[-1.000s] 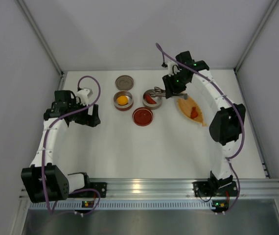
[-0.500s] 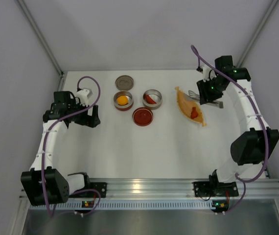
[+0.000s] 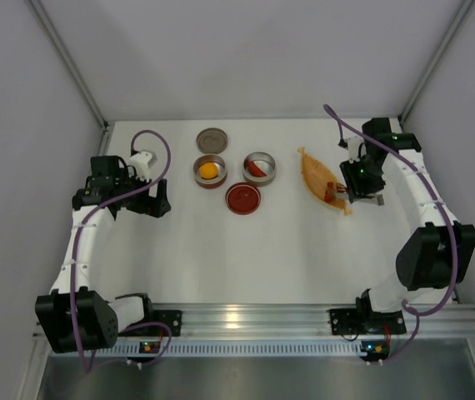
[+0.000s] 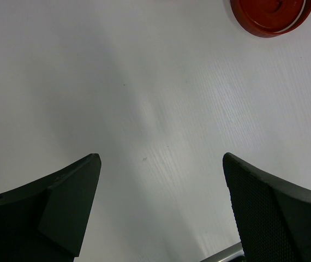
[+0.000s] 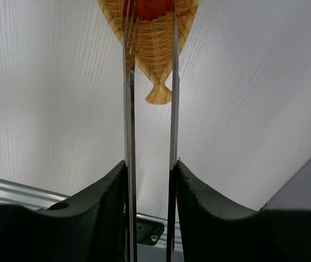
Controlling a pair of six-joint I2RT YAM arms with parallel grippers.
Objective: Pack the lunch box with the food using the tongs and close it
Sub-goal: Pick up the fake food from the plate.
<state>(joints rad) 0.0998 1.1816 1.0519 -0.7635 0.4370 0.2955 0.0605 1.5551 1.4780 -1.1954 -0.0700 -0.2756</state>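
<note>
Top external view: my right gripper sits at the right of the frame. Its jaws are partly closed and clamp the tongs. The tong tips reach over the orange leaf-shaped dish, where a red slice lies. On the right wrist view the two tong arms stand slightly apart, one on either side of that slice.

My left gripper, at the left of the frame, is wide open and holds nothing above the table.

At upper centre, one tin holds an orange-yellow piece. A second tin holds another red slice.

I judge two risks. The slice could slip from the thin tips if I squeeze off-centre, or the tips could catch the woven dish and drag it.

No brand, label or writing is readable.
</note>
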